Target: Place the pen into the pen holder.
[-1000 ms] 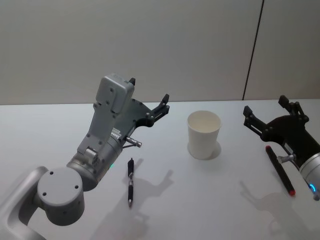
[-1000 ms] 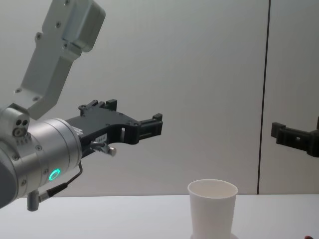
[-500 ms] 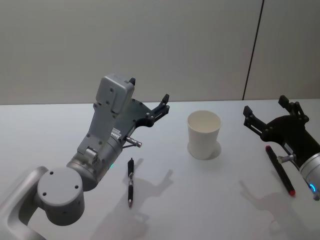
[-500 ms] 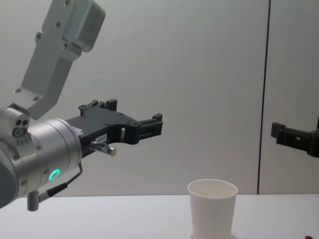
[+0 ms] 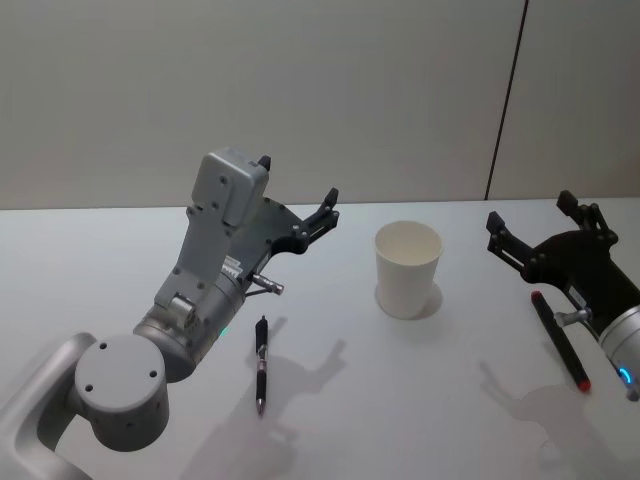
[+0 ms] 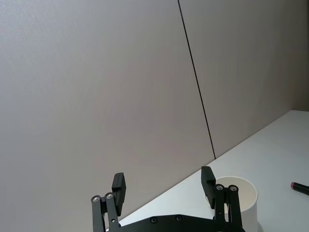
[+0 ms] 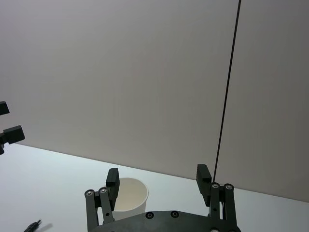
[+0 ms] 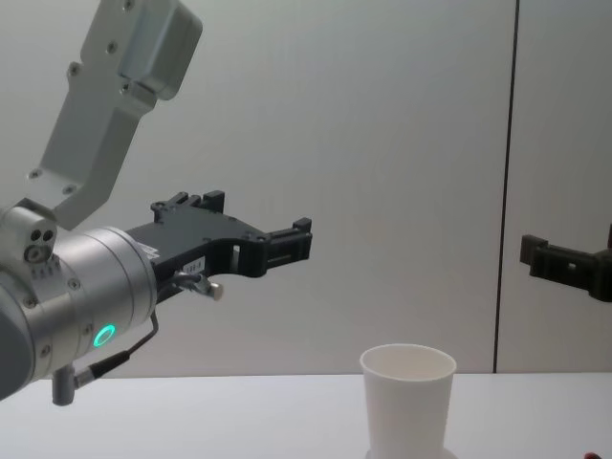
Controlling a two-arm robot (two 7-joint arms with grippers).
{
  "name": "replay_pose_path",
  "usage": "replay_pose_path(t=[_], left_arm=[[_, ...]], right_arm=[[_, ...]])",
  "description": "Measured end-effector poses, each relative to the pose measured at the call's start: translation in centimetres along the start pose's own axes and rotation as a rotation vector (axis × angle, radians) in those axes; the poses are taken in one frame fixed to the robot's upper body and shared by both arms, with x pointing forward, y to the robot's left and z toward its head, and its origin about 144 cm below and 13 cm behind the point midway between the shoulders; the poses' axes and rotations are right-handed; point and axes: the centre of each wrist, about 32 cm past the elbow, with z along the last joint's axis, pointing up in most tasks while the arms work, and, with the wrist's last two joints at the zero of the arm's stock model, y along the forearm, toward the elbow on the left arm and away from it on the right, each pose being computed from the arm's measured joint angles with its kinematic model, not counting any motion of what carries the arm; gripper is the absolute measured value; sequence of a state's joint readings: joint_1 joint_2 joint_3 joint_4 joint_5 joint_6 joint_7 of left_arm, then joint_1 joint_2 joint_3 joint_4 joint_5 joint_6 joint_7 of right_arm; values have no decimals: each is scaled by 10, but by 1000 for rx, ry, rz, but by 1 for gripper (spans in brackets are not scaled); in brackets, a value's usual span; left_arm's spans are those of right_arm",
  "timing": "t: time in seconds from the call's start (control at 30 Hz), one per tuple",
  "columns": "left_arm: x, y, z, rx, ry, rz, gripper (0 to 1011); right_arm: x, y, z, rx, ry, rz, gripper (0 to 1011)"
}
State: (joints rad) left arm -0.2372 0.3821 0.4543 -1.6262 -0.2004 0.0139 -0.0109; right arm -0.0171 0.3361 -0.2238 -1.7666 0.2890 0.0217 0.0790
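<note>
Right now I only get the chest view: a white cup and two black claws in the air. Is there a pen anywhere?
Observer: Yes. A black pen lies flat on the table, on the left gripper's side of the cup.
Operator: Only that one?
Observer: No. A second pen, dark with a red tip, lies on the other side, by the right gripper.
Operator: Anything inside the cup?
Observer: Seen from above, the inside that shows is bare white.

Wide table (image 5: 335, 300) gap between pen holder (image 5: 407, 270), black pen (image 5: 261, 365)
</note>
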Motion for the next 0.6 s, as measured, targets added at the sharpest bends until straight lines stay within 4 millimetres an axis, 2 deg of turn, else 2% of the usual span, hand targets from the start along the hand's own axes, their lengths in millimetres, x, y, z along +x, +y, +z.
replay_pose_path(t=[0.6], left_arm=[[0, 0, 0, 0, 0, 0, 1004]], right_arm=[[5, 4, 10, -18, 0, 5, 1002]])
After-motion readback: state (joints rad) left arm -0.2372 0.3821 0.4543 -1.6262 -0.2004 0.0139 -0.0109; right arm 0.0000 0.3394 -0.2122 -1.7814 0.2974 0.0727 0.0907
